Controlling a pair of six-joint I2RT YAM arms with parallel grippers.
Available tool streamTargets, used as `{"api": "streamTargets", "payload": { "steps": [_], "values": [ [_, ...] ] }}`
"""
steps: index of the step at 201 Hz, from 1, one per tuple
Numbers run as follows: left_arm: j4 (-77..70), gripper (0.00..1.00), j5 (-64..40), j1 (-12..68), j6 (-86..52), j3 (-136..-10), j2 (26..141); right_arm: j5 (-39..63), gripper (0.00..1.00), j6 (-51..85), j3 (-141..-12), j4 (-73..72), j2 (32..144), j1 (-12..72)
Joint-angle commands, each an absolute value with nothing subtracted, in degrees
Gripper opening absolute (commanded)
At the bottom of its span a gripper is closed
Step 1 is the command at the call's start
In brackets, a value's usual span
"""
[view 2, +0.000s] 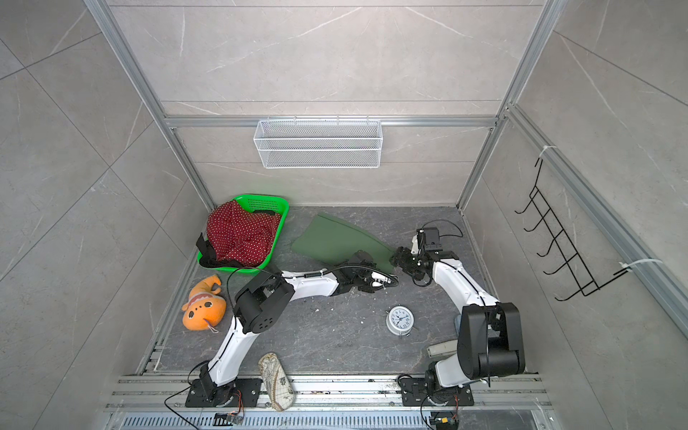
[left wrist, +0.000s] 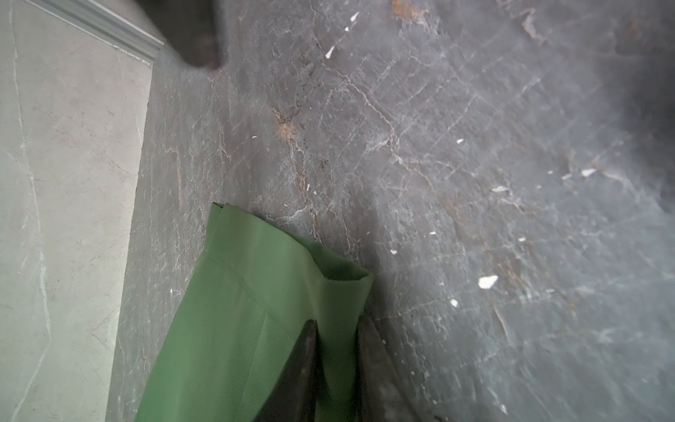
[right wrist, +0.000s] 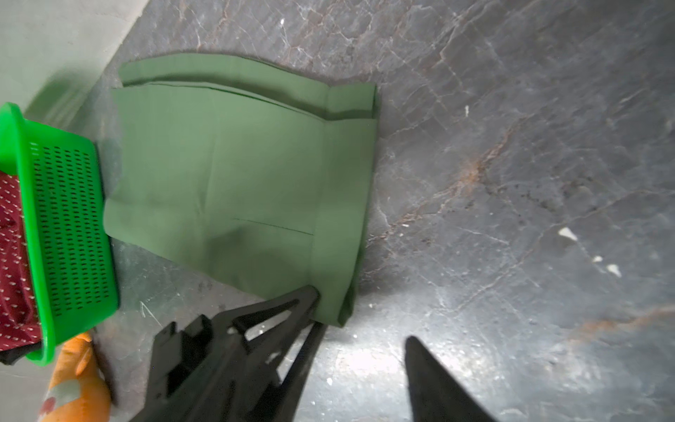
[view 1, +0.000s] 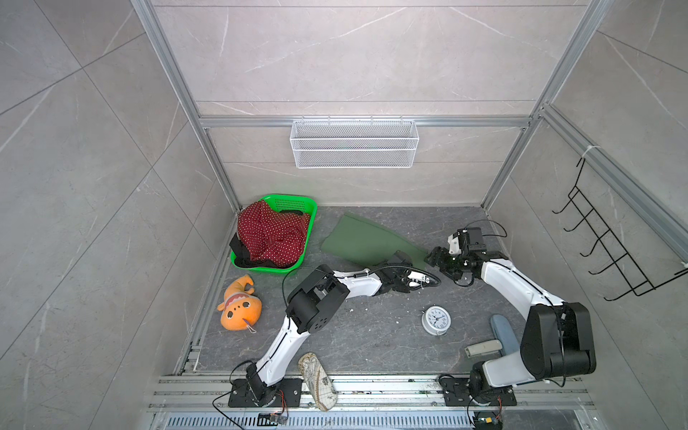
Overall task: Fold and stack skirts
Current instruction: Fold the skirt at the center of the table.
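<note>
Top views: green basket (view 1: 294, 204) stands at the far left of the dark stone surface (view 1: 365, 335); all positions below are given from this basket
Black skirt (view 1: 238, 250): draped over the basket's left rim, partly under the red one; unfolded
Red polka-dot skirt (view 1: 270, 238): heaped inside the basket, filling most of it; crumpled, unfolded
Dark green skirt (view 1: 357, 238): outside the basket, just to its right, lying flat on the surface; right wrist view shows a second layer along one long edge; whether that is a deliberate fold cannot be told
Left gripper (left wrist: 338, 323): at the green skirt's end farthest from the basket; jaws pinched on a corner, cloth visible between the fingers (left wrist: 307, 365)
Right gripper (view 1: 435, 258): farther right of the basket, at that same end of the green skirt; jaws apart, nothing between them; contact with the cloth cannot be told
Done: judged little; one of three skirts is out of the basket and laid flat
Outstanding: judged nearly all; green skirt's fold to finish; red and black to take out and fold; no stack exists yet
</note>
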State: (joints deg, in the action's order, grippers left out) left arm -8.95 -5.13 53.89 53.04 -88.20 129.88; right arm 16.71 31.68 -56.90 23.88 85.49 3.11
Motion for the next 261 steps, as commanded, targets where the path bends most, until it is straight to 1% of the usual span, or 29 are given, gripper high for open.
{"api": "streamTargets", "payload": {
  "steps": [1, 10, 24, 54, 125, 194, 217, 226, 246, 261],
  "values": [
    [-8.0, 0.21, -8.7, 53.3, 48.9, -89.1, 126.1, 15.2, 0.83, 33.1, -55.8, 22.8, 86.3, 2.4],
    [-8.1, 0.21, -9.4, 53.3, 48.6, -88.6, 125.3, 15.8, 0.86, 33.7, -55.6, 21.8, 87.0, 2.2],
    [-7.3, 0.21, -10.7, 53.3, 48.5, -88.4, 124.2, 17.0, 0.87, 34.9, -55.3, 20.3, 88.3, 1.9],
    [-6.8, 0.21, -11.7, 53.3, 47.3, -88.1, 122.9, 20.5, 0.87, 37.6, -55.9, 17.3, 92.1, 1.6],
    [-6.6, 0.20, -12.6, 53.3, 46.2, -88.1, 121.3, 23.6, 0.86, 41.5, -55.7, 11.8, 99.3, 1.3],
    [-6.6, 0.19, -13.0, 53.3, 44.6, -88.7, 120.9, 26.8, 0.79, 45.9, -53.1, 5.6, 101.4, 1.3],
    [-6.7, 0.19, -13.2, 53.3, 43.8, -88.9, 120.8, 27.2, 0.74, 47.3, -52.3, 3.4, 101.6, 1.3],
    [-6.7, 0.19, -13.4, 53.3, 43.4, -88.9, 120.7, 27.3, 0.70, 47.7, -52.1, 2.8, 101.7, 1.3],
    [-6.8, 0.19, -13.8, 53.3, 42.3, -88.7, 120.6, 27.5, 0.56, 48.2, -52.1, 2.2, 102.2, 1.4],
    [-6.8, 0.19, -14.2, 53.3, 41.5, -88.4, 120.6, 27.3, 0.41, 48.3, -52.3, 2.1, 102.5, 1.3]
  ]
}}
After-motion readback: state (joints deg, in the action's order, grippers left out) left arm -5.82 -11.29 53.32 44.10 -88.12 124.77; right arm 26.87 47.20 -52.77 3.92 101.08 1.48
